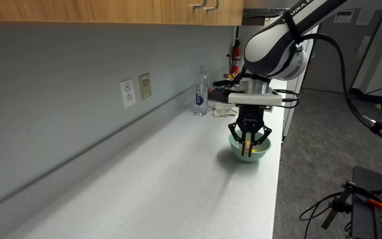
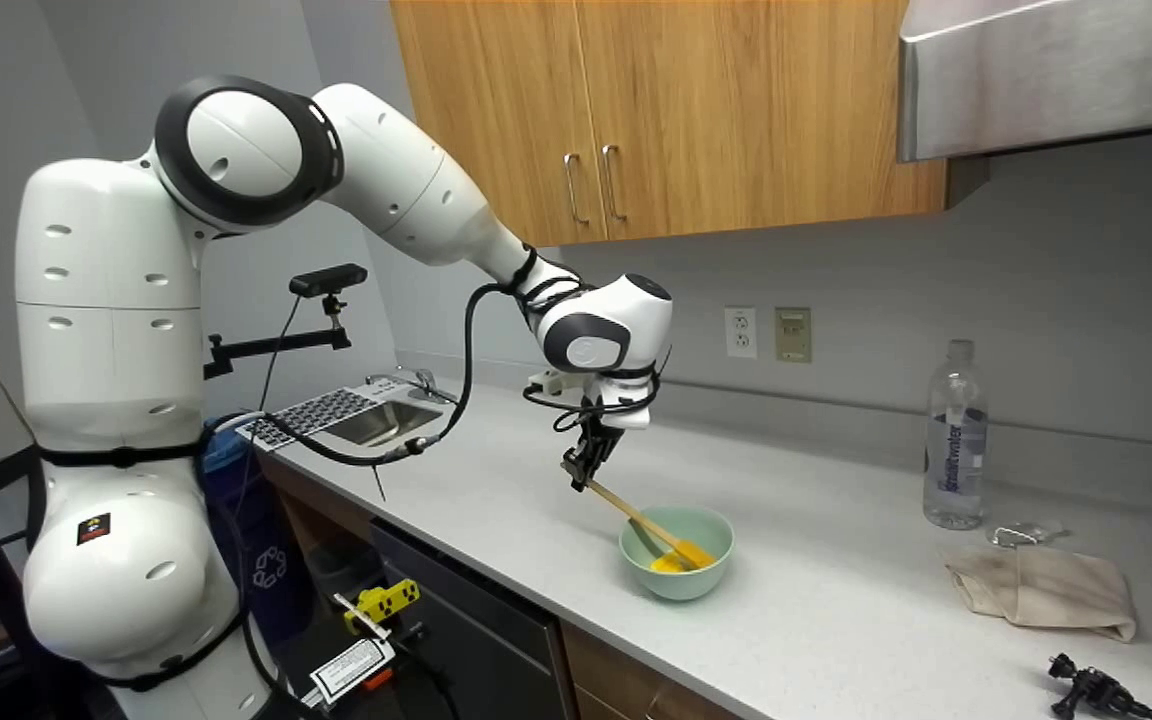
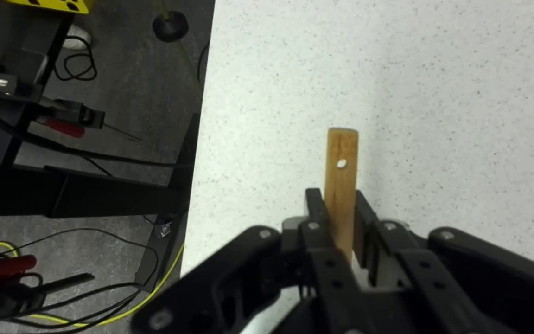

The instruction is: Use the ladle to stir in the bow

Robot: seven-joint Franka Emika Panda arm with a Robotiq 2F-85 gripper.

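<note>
Fingers nearly together, the claw (image 3: 338,200) pinches the wooden-handled ladle (image 2: 648,525) — one finger each side of the handle, whose holed end pokes out past the fingertips in the wrist view. From that grip the ladle runs tilted, slanting down over the rim of the pale mint-green bowl (image 2: 671,588), its yellow-orange head inside; whether the handle touches the rim, I can't tell. The claw itself hangs above the counter (image 2: 816,600), up and to one side of the bowl, apart from it. On to the lettering: "ANKA E" shows on the arm (image 1: 269,49) in an exterior view, and the small pale print on the claw's black body looks like ROBOTIQ. The clear plastic bottle (image 2: 955,450), upright near the wall (image 2: 876,290), wears a smartwater label, in sight in both exterior views. A recycling symbol marks the dark-blue bin (image 2: 281,600) — and there's a white tag (image 2: 351,668) near the yellow outlet strip (image 2: 383,602), its rows of print too small to read. Same story on the grey door (image 1: 328,66): a sign (image 1: 344,16) there has text, but too small to make out.
</note>
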